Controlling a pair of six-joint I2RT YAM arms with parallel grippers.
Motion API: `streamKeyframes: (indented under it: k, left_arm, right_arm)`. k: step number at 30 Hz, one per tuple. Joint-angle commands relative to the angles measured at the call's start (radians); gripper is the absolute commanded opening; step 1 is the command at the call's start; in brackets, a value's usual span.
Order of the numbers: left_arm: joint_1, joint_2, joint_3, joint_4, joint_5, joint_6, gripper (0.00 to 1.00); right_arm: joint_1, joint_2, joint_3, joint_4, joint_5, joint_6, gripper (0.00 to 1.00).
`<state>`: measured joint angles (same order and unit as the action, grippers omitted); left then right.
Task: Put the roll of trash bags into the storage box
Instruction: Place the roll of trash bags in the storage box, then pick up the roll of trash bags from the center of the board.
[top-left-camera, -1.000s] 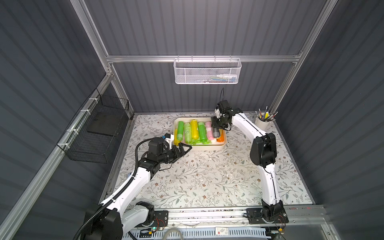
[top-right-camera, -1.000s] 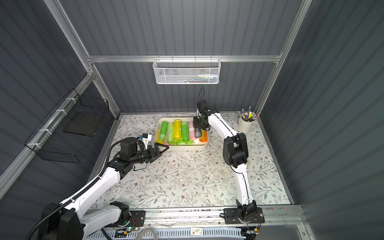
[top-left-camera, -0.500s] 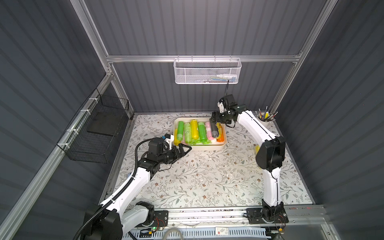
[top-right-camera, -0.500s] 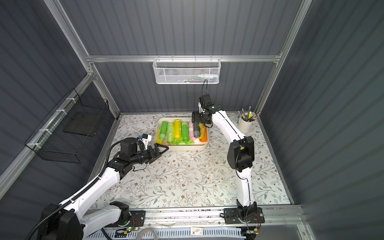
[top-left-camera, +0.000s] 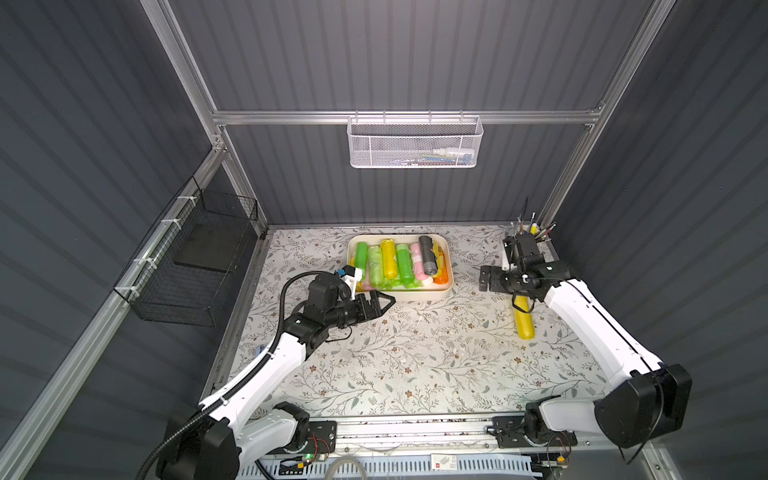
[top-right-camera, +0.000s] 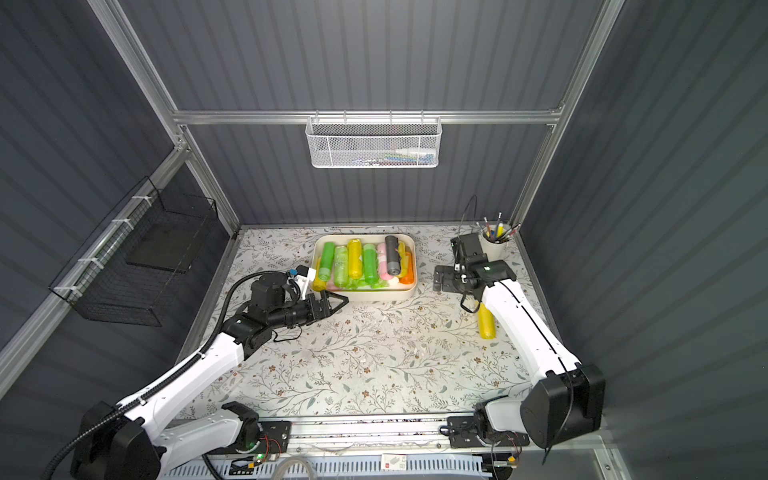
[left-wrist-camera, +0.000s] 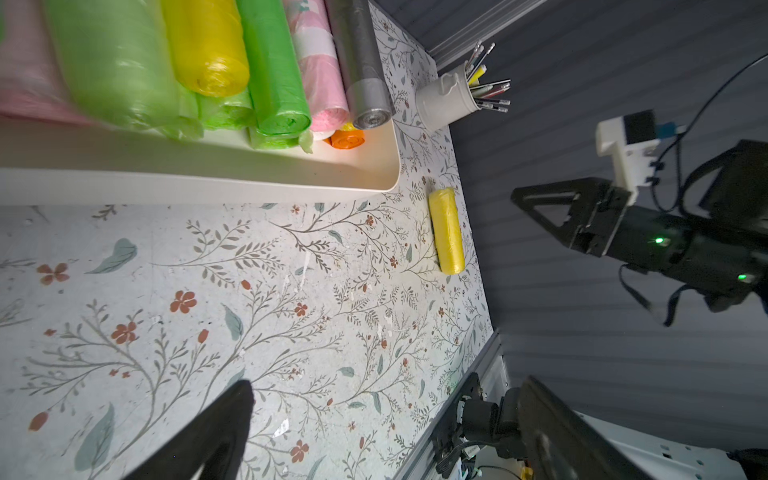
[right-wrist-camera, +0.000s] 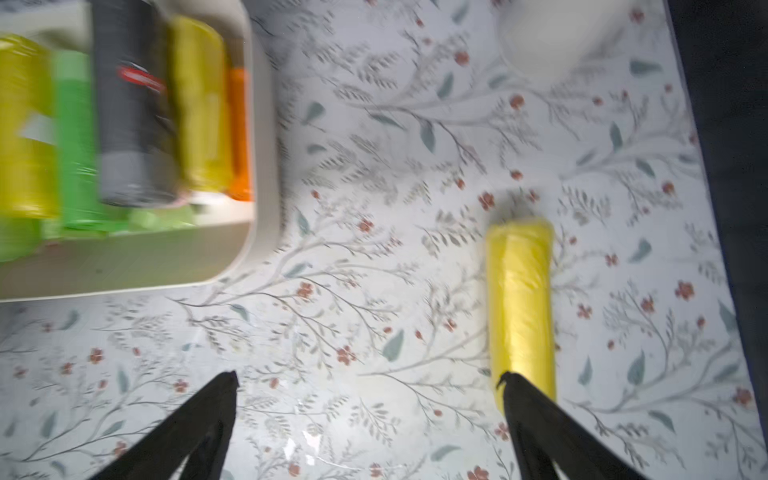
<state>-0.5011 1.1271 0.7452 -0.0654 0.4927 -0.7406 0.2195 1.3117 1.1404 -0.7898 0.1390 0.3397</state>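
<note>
Yellow roll (top-left-camera: 524, 323) flat on surface (top-left-camera: 415, 353), outside box (top-left-camera: 399, 294), at box's 4 o'clock. Right pincer (right-wrist-camera: 368, 378) spread, empty, one finger over roll end. Left pincer (top-left-camera: 384, 301) spread, empty, at box's 7 o'clock

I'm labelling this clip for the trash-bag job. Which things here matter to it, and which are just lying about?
Job:
- yellow roll, loose on the table
- storage box, holding other rolls
- right end effector, open

Lying about:
- pen cup
- white mesh basket
- black wire basket
</note>
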Motion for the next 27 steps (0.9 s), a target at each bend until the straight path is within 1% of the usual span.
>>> streamKeyframes:
  k: [1, 5, 11, 14, 18, 22, 24, 27]
  left_arm:
    - [-0.044, 0.031, 0.034, 0.072, -0.013, 0.005, 1.00]
    - [-0.109, 0.087, 0.055, 0.110, -0.031, -0.009, 1.00]
    - [-0.187, 0.153, 0.058, 0.131, -0.052, -0.016, 1.00]
    - [-0.211, 0.174, 0.031, 0.153, -0.072, -0.033, 1.00]
    - [-0.230, 0.207, 0.024, 0.170, -0.065, -0.052, 1.00]
    - [-0.242, 0.234, 0.037, 0.173, -0.063, -0.052, 1.00]
    - [-0.244, 0.247, 0.044, 0.174, -0.061, -0.052, 1.00]
    - [-0.246, 0.267, 0.052, 0.180, -0.051, -0.058, 1.00]
  right_arm:
    - [-0.032, -0.056, -0.107, 0.012, 0.033, 0.068, 0.99]
    - [-0.080, -0.089, -0.175, 0.014, 0.051, 0.085, 0.99]
    - [-0.137, -0.062, -0.192, 0.021, 0.042, 0.062, 0.99]
    - [-0.156, -0.058, -0.212, 0.048, 0.023, 0.055, 0.99]
    - [-0.192, -0.051, -0.235, 0.082, -0.012, 0.048, 0.99]
    - [-0.224, -0.014, -0.233, 0.091, -0.042, 0.039, 0.93]
    - [-0.233, 0.011, -0.227, 0.090, -0.051, 0.033, 0.89]
    - [-0.237, 0.044, -0.211, 0.090, -0.085, 0.017, 0.85]
